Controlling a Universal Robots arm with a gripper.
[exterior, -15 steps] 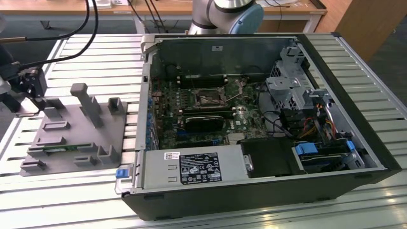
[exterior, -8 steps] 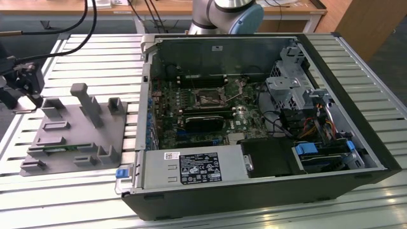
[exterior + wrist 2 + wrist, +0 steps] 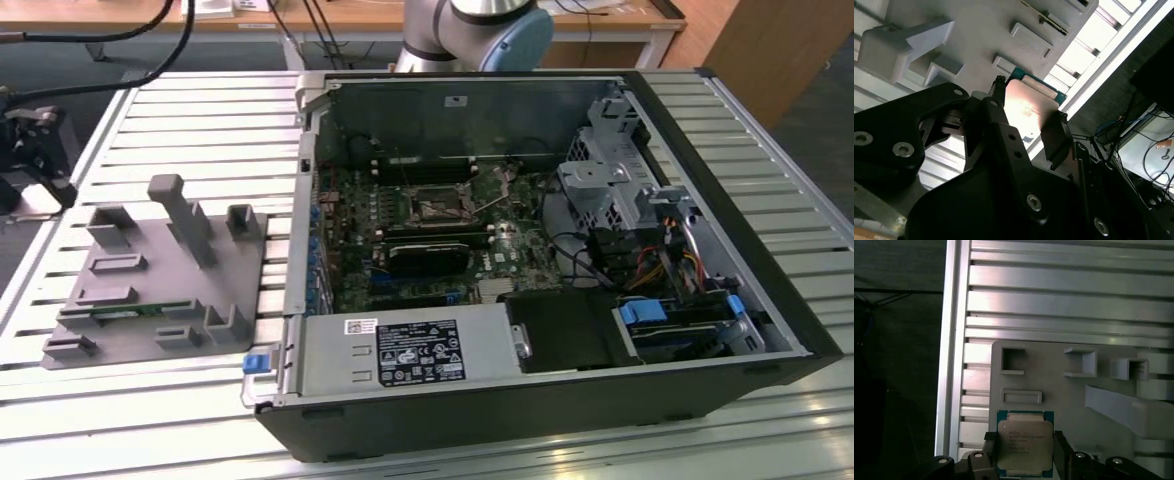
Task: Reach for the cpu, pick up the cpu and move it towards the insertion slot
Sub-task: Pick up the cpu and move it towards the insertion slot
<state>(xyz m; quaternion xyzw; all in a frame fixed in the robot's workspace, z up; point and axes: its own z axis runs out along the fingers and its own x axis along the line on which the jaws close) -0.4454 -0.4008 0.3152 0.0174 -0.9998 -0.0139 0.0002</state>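
Gripping the cpu (image 3: pixel 1025 446) by two opposite edges, as seen in the first wrist view: tool (image 3: pixel 1025 439) narrowed to the chip's width, one dark finger (image 3: pixel 990 452) tight against each side, nothing across the silvery top. Poised in the air off to the side of the grey holder plate (image 3: pixel 1069 395), near one edge of the slatted metal surface (image 3: pixel 1064 300). Lifted clear of the plate, not resting on it.

Probably past the pick-up, with the carry already begun. Best handled flat and level. Squeeze just enough to stop any slip, given thin edges and little purchase. Stay high during any sideways travel, so as not to drag a corner across the plate's raised blocks (image 3: pixel 1081 362). Aim well away from here, toward the insertion slot (image 3: pixel 438 208) on the board inside the open computer case (image 3: pixel 534 425) in the exterior view. Travel above the case wall, unhurried, with the chip's sides square to the socket's metal frame.
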